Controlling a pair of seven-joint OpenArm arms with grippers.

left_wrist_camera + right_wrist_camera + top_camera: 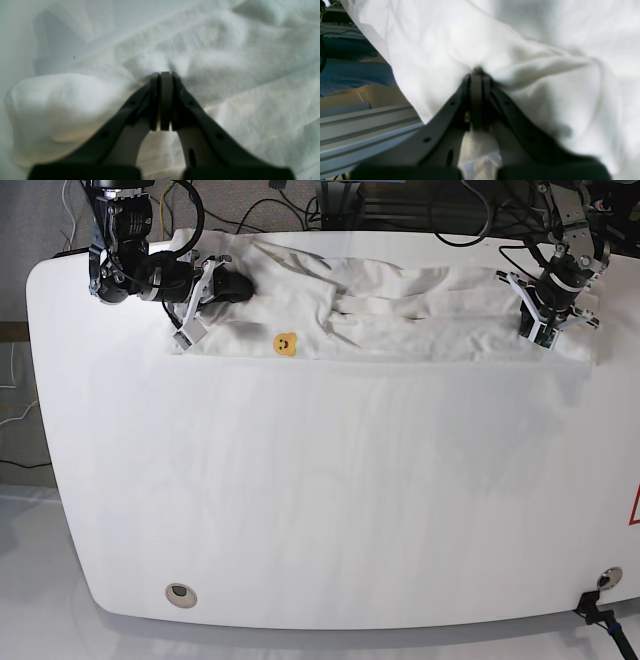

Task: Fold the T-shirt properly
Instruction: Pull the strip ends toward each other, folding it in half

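The white T-shirt [430,310] lies stretched in a wrinkled band along the table's far edge, plain side up. A small yellow smiley mark [287,342] shows near its left end. My right gripper [477,71] is shut on a bunched fold at that end, seen in the base view as the right gripper [238,286] lying low over the cloth. My left gripper [165,73] is shut on a pinch of the T-shirt [225,62] at the other end, by the table's right side, in the base view the left gripper [548,305]. The T-shirt [520,50] fills most of the right wrist view.
The white table [320,510] spreads toward the camera, with a round hole [179,592] near its front left corner. Cables [470,220] run behind the far edge. An aluminium rail [357,130] and a person's blue jeans show past the cloth in the right wrist view.
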